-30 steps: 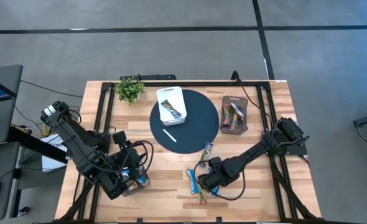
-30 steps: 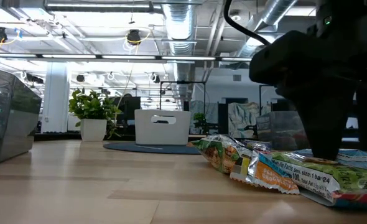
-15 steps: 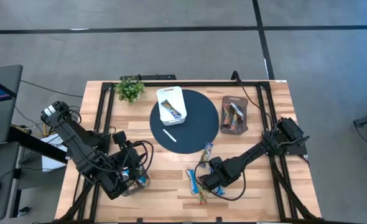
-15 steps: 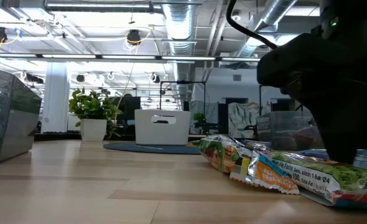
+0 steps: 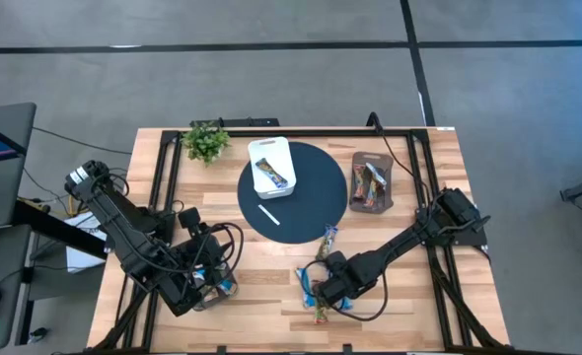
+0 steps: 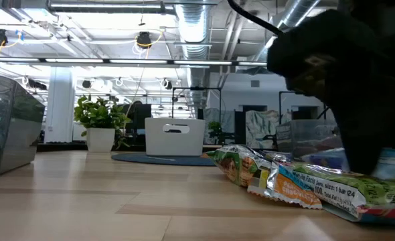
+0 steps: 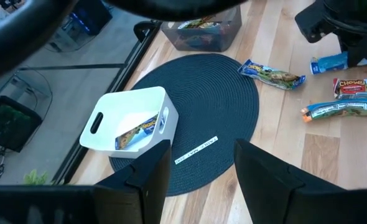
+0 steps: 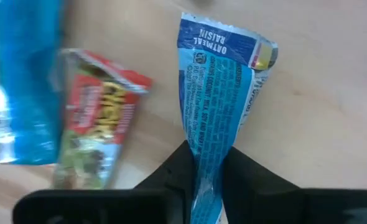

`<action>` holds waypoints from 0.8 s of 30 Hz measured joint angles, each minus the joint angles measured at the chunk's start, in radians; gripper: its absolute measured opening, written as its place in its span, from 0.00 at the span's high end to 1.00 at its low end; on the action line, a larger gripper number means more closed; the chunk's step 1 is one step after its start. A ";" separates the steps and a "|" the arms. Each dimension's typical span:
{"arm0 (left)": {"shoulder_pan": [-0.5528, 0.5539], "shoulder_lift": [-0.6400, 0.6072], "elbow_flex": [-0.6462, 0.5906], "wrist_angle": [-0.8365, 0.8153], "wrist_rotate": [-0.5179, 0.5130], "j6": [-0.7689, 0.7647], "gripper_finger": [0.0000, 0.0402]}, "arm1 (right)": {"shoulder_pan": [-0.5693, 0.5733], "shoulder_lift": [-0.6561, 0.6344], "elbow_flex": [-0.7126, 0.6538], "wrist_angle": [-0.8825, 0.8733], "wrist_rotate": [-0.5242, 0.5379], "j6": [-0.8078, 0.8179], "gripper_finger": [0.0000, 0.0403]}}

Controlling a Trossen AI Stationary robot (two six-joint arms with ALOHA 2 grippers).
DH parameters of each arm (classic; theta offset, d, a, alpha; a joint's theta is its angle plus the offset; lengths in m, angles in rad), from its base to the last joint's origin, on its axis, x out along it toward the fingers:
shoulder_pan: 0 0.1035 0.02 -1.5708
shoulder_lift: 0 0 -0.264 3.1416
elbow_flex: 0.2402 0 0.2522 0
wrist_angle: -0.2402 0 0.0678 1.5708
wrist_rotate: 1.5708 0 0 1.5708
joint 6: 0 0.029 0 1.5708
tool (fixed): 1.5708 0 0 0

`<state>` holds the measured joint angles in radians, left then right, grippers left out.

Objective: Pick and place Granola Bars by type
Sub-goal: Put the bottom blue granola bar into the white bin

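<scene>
Right wrist view: the right gripper (image 8: 203,163) is clamped on the lower end of a blue oatmeal-raisin bar (image 8: 221,93), whose wrapper is pinched narrow between the two dark fingers. Beside it on the wood lies a red-and-green bar (image 8: 96,118), with another blue wrapper (image 8: 22,81) at the frame edge.

High view: the right gripper (image 5: 323,292) sits low at the front centre of the table (image 5: 409,306), over a small cluster of loose bars (image 5: 311,291). One further multicoloured bar (image 5: 328,238) lies just behind it, at the edge of the dark round mat (image 5: 306,197). On the mat stand a white bin (image 5: 271,168) holding a bar and a thin white stick (image 5: 268,214). A clear bin (image 5: 372,181) with multicoloured bars stands just beside the mat's right edge. A small potted plant (image 5: 206,141) stands at the rear left.

The left gripper (image 5: 204,286) waits at the front left of the table; in the left wrist view its fingers (image 7: 147,180) stand well apart with nothing between them
</scene>
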<state>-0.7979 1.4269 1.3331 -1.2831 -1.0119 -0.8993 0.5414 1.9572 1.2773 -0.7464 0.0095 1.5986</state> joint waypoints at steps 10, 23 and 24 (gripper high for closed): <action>0.000 0.000 0.000 0.000 -0.043 0.000 0.57 | -0.027 -0.003 0.132 0.002 0.050 -0.188 0.90; 0.000 0.000 0.000 0.002 -0.035 -0.086 0.57 | -0.242 -0.005 0.388 -0.003 0.083 -0.704 0.91; 0.000 0.000 0.000 0.002 -0.034 -0.096 0.57 | -0.267 -0.005 0.404 -0.003 0.086 -0.745 0.91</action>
<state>-0.7979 1.4270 1.3331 -1.2815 -1.0457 -0.9957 0.2742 1.9522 1.6814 -0.7494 0.0955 0.8539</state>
